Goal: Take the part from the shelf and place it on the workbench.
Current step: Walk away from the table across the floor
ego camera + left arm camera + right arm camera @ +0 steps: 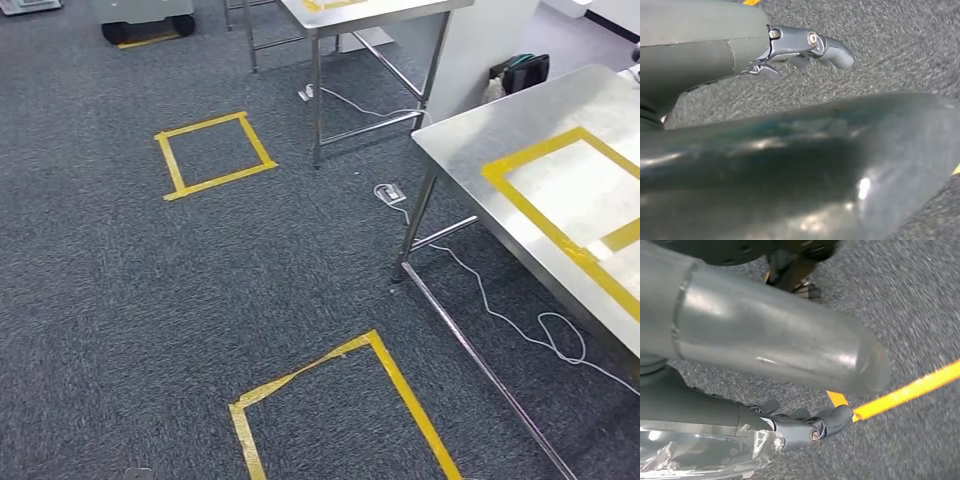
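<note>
Left fingers (836,52): my left hand (764,50) hangs over the carpet, fingers stretched out and slightly apart, holding nothing.
Right fingers (836,417): nearly straight on my right hand (791,427), over a tape (904,392) strip.
Part (708,452): none held in my right hand.
Floor (113,300): grey carpet, a yellow square (407,395) nearest, a white cable (490,310) beyond it.
Tabletop (468,140): steel, to my right, marked with a yellow frame (528,205).
Far: a second square (215,180), another table (377,15).
</note>
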